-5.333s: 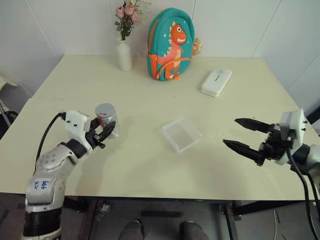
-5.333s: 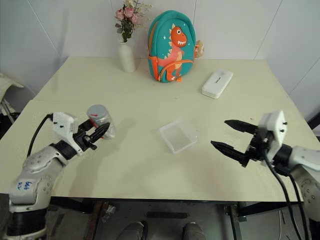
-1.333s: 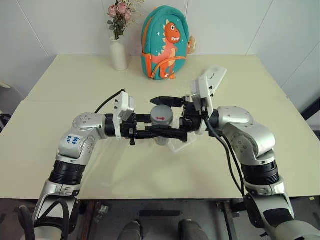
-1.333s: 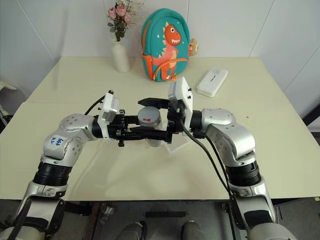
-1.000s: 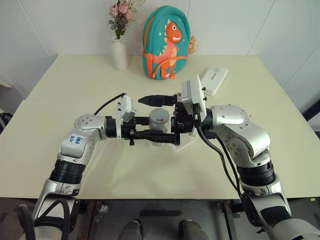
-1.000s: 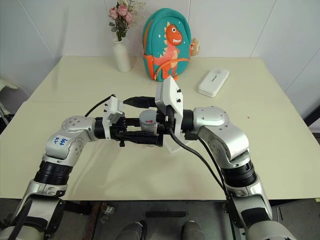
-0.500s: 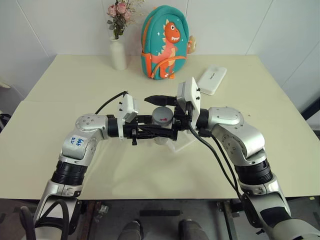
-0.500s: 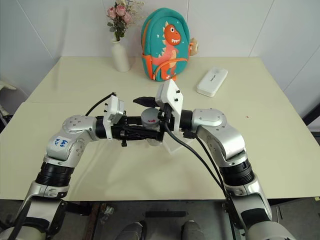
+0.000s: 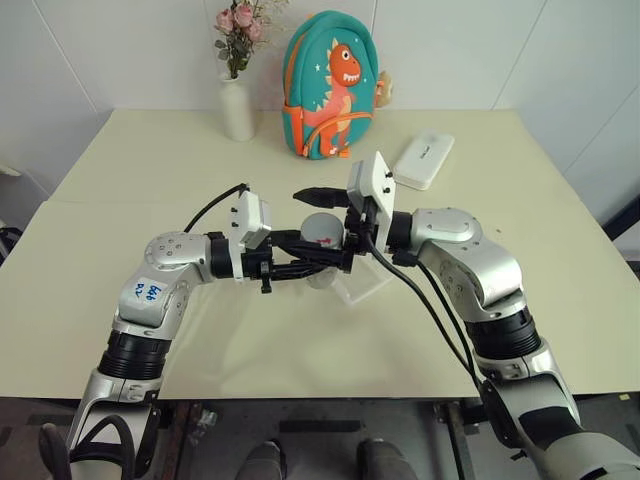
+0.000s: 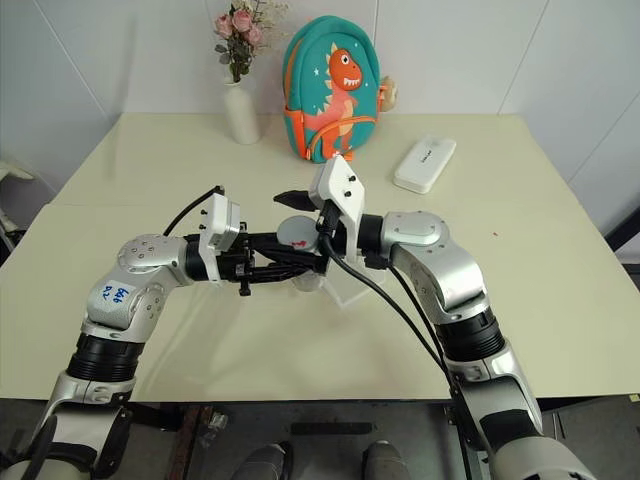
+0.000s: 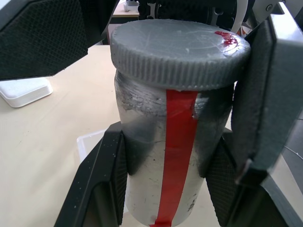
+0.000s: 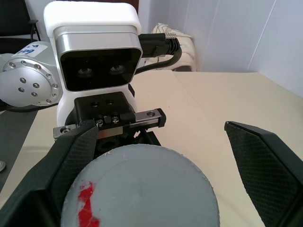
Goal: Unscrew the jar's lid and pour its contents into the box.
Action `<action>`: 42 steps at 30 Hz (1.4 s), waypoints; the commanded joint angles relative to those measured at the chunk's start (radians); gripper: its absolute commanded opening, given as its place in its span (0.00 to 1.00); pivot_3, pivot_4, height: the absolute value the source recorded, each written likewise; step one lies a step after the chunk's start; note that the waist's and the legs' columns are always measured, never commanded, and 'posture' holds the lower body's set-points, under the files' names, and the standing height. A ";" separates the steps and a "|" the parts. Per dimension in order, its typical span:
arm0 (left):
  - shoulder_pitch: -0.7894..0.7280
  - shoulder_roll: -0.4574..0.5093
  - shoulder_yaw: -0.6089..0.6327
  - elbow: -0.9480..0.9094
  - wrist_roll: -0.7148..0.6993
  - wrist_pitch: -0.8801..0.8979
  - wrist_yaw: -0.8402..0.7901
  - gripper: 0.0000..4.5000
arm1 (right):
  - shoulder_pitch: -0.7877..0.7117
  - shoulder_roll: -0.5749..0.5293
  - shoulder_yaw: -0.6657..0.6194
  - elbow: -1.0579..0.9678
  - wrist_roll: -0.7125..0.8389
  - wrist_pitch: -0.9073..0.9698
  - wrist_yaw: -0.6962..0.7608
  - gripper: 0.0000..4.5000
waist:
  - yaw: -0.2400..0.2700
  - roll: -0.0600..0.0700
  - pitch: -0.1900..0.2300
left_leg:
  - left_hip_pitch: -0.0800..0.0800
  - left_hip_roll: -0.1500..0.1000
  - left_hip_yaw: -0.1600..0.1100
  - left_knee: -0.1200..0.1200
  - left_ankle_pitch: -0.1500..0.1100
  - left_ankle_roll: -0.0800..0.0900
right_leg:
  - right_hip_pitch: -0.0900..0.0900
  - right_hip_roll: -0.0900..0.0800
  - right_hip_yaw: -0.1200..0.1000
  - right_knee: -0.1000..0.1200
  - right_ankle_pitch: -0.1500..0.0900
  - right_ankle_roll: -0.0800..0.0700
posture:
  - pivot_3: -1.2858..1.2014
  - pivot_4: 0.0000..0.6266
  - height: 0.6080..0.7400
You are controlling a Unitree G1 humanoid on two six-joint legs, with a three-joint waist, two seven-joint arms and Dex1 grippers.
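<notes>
Two claws are meeting in the middle of the cream table (image 9: pixel 150 160) right now, so here's how it's looking from my end. My left gripper (image 11: pixel 165 189) is clamping tight around the body of the jar (image 11: pixel 163 156), one finger on each side of the silvery wall with the red stripe running down the front. I'm holding it upright and lifted off the tabletop, roughly centre of the scene.

The lid (image 11: pixel 177 56) is sitting screwed on top, ribbed grey edge, little red smear near its rim. My right gripper (image 12: pixel 156 156) is coming in from the opposite side with its jaws spread wide, one finger on either side of the lid (image 12: pixel 142 189) and apart from it, so that claw isn't gripping anything.

The box (image 9: pixel 365 283), the clear plastic tray, is lying on the table just under and slightly behind the jar; I'm also catching its near corner (image 11: pixel 90 142) past the jar wall. I can't make out the contents through the jar from here.

Further back there's a white vase of pink flowers (image 9: pixel 237 95), a teal dinosaur backpack (image 9: pixel 333 85) standing next to it, and a white rounded case (image 9: pixel 421 160) lying flat off to my right, well clear of both arms.
</notes>
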 commanded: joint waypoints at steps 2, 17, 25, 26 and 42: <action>0.010 0.004 0.024 -0.035 -0.026 -0.042 -0.022 0.42 | -0.034 -0.038 -0.066 -0.026 0.039 0.023 0.010 0.99 | 0.000 0.000 0.000 | 0.000 0.000 0.000 0.000 0.000 0.000 | 0.000 0.000 0.000 0.000 0.000 0.000 | 0.52 0.24 1.00; 0.017 0.016 0.043 0.002 -0.027 -0.057 -0.023 0.42 | 0.019 -0.163 -0.127 -0.125 0.152 0.140 0.027 0.99 | 0.001 0.000 0.000 | 0.000 0.000 0.000 0.000 0.000 0.000 | 0.000 0.000 0.000 0.000 0.000 0.000 | 0.52 0.24 1.00; 0.008 0.010 0.046 0.021 -0.020 -0.064 -0.025 0.42 | 0.011 -0.177 -0.180 -0.225 0.303 0.293 -0.003 0.99 | 0.000 0.000 0.000 | 0.000 0.000 0.000 0.000 0.000 0.000 | 0.000 0.000 0.000 0.000 0.000 0.000 | 0.52 0.24 1.00; 0.006 0.009 0.046 0.023 -0.019 -0.065 -0.026 0.42 | 0.010 -0.176 -0.183 -0.232 0.316 0.307 -0.009 0.99 | 0.000 0.000 0.000 | 0.000 0.000 0.000 0.000 0.000 0.000 | 0.000 0.000 0.000 0.000 0.000 0.000 | 0.52 0.24 1.00; -0.019 -0.025 0.024 0.023 -0.020 -0.071 -0.038 0.42 | -0.041 -0.074 -0.060 -0.146 0.242 0.225 -0.040 0.99 | 0.000 0.000 0.000 | 0.000 0.000 0.000 0.000 0.000 0.000 | 0.000 0.000 0.000 0.000 0.000 0.000 | 0.52 0.24 1.00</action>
